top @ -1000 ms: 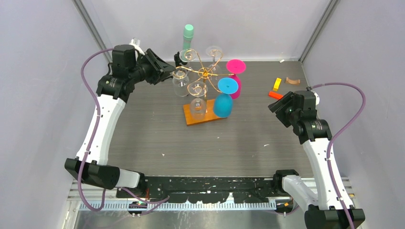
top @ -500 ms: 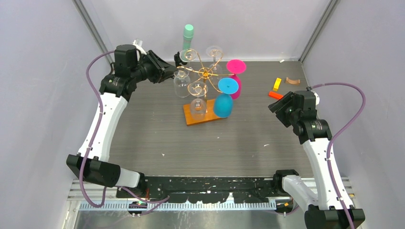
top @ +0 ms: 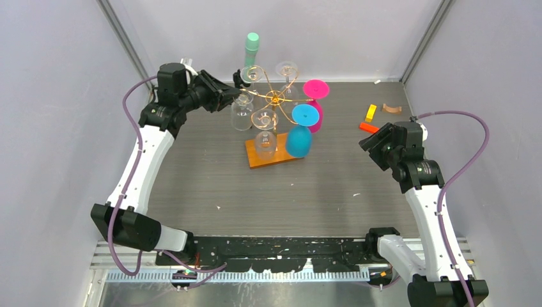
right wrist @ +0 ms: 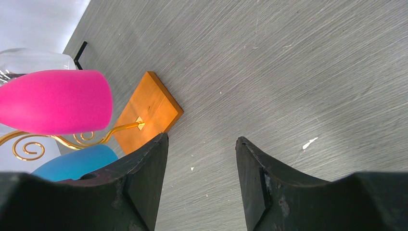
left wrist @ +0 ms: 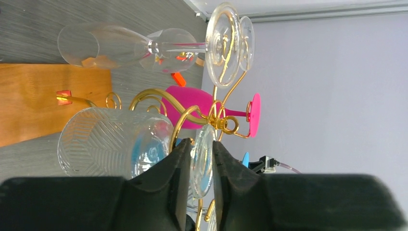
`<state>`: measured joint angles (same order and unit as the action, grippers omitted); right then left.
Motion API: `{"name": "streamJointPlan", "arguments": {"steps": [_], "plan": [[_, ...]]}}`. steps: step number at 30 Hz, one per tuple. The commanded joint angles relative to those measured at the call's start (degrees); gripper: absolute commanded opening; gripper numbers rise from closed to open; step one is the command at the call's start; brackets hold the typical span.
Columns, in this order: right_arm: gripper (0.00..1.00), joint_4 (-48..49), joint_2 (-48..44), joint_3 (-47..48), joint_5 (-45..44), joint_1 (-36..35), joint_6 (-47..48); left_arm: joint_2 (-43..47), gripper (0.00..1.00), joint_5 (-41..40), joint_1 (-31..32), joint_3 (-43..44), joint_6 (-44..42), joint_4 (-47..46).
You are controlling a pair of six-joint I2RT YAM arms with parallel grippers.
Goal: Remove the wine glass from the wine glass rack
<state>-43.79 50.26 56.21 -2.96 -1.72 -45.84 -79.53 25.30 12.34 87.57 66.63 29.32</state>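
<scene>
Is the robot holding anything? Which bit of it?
The left gripper pinches a clear wine glass by its flat round foot, with the glass hanging on the rack. The right gripper is open and holds nothing.

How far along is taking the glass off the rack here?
Done: the left end effector is at the rack, fingers straddling the foot of a clear glass. In hand: the grasp; firm contact is unclear. Left: sliding the glass off its wire arm. The right end effector hangs open, away.
</scene>
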Motion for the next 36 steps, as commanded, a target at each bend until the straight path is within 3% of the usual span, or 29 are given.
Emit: {"name": "streamJointPlan", "arguments": {"steps": [1,4,5,36], "plan": [[0.59,1.69,-0.69,0.27,-1.08,0.04,0.6,1.02,0.19,2.29,0.54,-0.47,0.83,-2.25],[0.59,1.66,-0.69,0.29,-1.0,0.04,0.51,1.0,0.01,2.31,0.49,-0.32,0.33,-2.1],[0.59,1.68,-0.69,0.41,-1.02,0.04,0.5,1.19,0.0,2.22,0.52,-0.19,0.21,-1.93],[0.58,0.21,-1.77,2.13,-1.85,-0.03,2.51,0.35,0.0,-3.38,-2.05,8.23,-1.78,-0.58]]}}
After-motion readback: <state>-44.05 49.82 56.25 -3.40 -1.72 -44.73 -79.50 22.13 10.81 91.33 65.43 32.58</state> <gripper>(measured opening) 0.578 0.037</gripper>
